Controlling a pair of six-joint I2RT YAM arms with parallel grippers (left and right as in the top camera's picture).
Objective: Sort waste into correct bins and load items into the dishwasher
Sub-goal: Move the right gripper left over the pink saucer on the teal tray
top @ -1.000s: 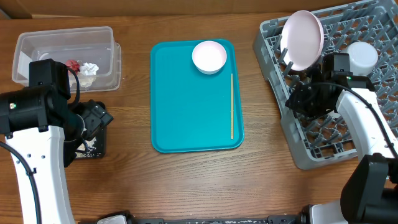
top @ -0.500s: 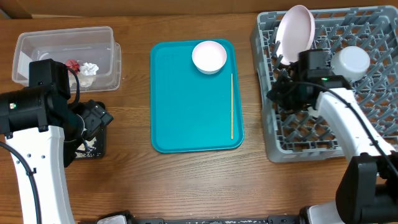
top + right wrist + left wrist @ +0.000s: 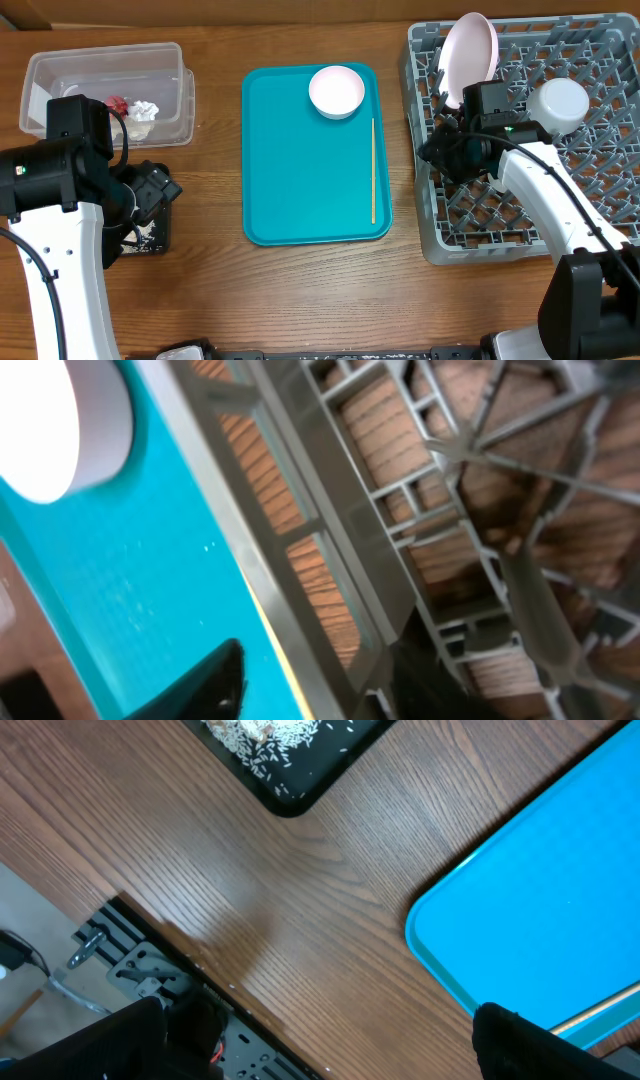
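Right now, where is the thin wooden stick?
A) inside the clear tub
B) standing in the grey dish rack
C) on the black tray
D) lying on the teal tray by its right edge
D: the wooden stick lies flat on the teal tray, along its right edge, just below the pale bowl.

The left arm (image 3: 60, 250) stands up the lower left edge of the overhead frame, black wrist bent inward, with the left gripper (image 3: 158, 192) at centre left, jaws spread wide. The right arm (image 3: 545, 195) stretches from the lower right corner toward the upper right, with the right gripper (image 3: 438, 150) pointing left, its fingers parted.
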